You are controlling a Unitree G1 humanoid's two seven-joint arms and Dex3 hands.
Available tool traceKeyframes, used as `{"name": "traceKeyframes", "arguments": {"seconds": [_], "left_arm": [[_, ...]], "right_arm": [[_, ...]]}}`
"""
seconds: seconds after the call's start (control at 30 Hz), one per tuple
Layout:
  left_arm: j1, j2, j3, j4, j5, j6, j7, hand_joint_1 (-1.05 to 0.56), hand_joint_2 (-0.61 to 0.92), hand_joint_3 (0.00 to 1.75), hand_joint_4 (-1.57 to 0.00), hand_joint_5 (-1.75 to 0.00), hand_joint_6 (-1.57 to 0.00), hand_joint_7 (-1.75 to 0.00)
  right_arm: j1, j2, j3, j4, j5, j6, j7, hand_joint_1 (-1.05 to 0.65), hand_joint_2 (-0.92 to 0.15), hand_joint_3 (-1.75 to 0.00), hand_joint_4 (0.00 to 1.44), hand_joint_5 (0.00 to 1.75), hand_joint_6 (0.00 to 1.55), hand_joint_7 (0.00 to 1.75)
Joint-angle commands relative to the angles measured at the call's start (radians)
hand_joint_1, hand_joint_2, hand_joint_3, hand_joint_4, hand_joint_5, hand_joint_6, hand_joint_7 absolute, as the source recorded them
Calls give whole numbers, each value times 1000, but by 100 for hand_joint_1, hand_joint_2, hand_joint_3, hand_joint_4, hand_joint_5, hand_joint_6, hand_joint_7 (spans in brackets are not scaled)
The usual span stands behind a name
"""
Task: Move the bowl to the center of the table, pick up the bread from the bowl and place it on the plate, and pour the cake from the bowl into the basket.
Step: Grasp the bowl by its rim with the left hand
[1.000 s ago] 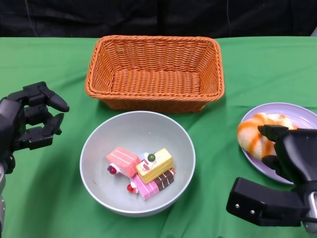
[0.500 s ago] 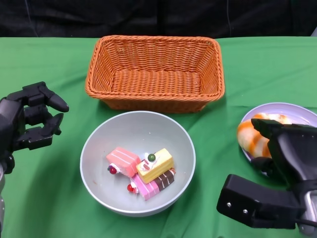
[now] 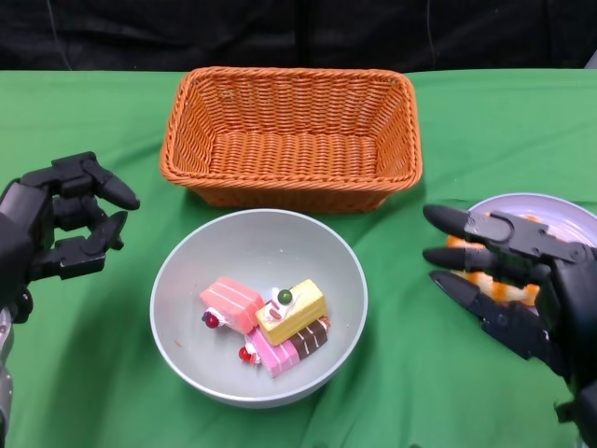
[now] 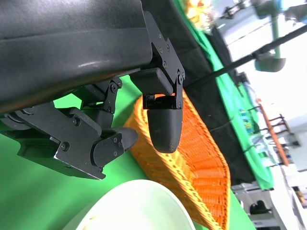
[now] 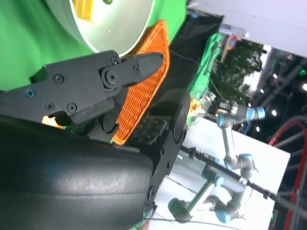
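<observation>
Bread (image 3: 492, 280) sits on the plate (image 3: 560, 210) (mostly hidden behind the empty, spread right hand (image 3: 508, 285)). Cake (image 3: 270, 322) remains in the centred bowl (image 3: 187, 271), unpoured into the basket (image 3: 291, 135); the left hand (image 3: 56, 229) holds nothing, fingers apart.

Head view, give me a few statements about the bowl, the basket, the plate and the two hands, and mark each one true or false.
1. The bowl holds the cake pieces. True.
2. The basket has a cake in it. False: nothing shows inside it.
3. The bread lies on the plate. True.
4. The right hand grips the bowl's rim. False: it is open, beside the bowl, in front of the plate.
5. The left hand holds nothing. True.
</observation>
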Motion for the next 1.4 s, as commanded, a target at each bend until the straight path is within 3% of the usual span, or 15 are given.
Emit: {"name": "traceKeyframes", "arguments": {"seconds": [0.03, 0.13, 0.2, 0.33, 0.4, 0.47, 0.6, 0.77, 0.9, 1.17, 1.4], "left_arm": [[16, 18, 4, -23, -28, -37, -61, -6, 72, 57, -76, -112, -83, -71], [24, 32, -3, -48, -43, -74, -144, -18, 81, 28, -74, -73, -86, -27], [34, 43, -13, -71, -46, -76, -184, -29, 89, 11, -73, -46, -81, -9], [57, 71, -38, -141, -70, -85, -311, -38, 92, 7, -63, -28, -68, -1], [80, 102, -71, -220, -73, -98, -392, -48, 92, 4, -47, -15, -53, 0], [93, 113, -83, -258, -79, -94, -422, -50, 92, 4, -44, -12, -50, 0], [115, 177, -138, -332, -18, -318, -462, -60, 91, 2, -41, -7, -45, 0], [83, 182, -140, -223, 85, -674, -372, -65, 84, 0, -63, -12, -64, -5], [45, 174, -122, -117, 191, -877, -308, -63, 81, 0, -83, -12, -80, -6], [35, 179, -160, -138, 392, -904, -155, -56, 72, 0, -99, -10, -94, -5], [37, 169, -81, -177, 716, -888, 11, -55, 73, 1, -101, -5, -94, -1]], "right_arm": [[27, 15, -18, -27, 60, -26, 13, -20, -90, -22, 87, 82, 104, 25], [35, 16, -32, -13, 109, -56, 36, -19, -82, -42, 82, 111, 96, 61], [40, 15, -39, -6, 131, -65, 49, -17, -77, -55, 80, 125, 89, 82], [54, 1, -62, -3, 152, -60, 74, -16, -72, -65, 75, 141, 80, 101], [68, -7, -80, -16, 160, -46, 86, -15, -69, -74, 72, 151, 74, 112], [73, -8, -88, -21, 163, -42, 92, -15, -68, -77, 71, 153, 72, 116], [93, 4, -119, -47, 198, -4, 91, -15, -65, -80, 74, 153, 73, 118], [99, 5, -128, -65, 223, 25, 96, -11, -62, -89, 71, 155, 71, 120], [99, 6, -134, -72, 232, 35, 97, -13, -64, -83, 68, 159, 68, 124], [106, 12, -141, -76, 269, 46, 108, -15, -67, -78, 68, 157, 68, 121], [112, 12, -137, -77, 252, 32, 108, -15, -67, -76, 69, 156, 70, 117]]}}
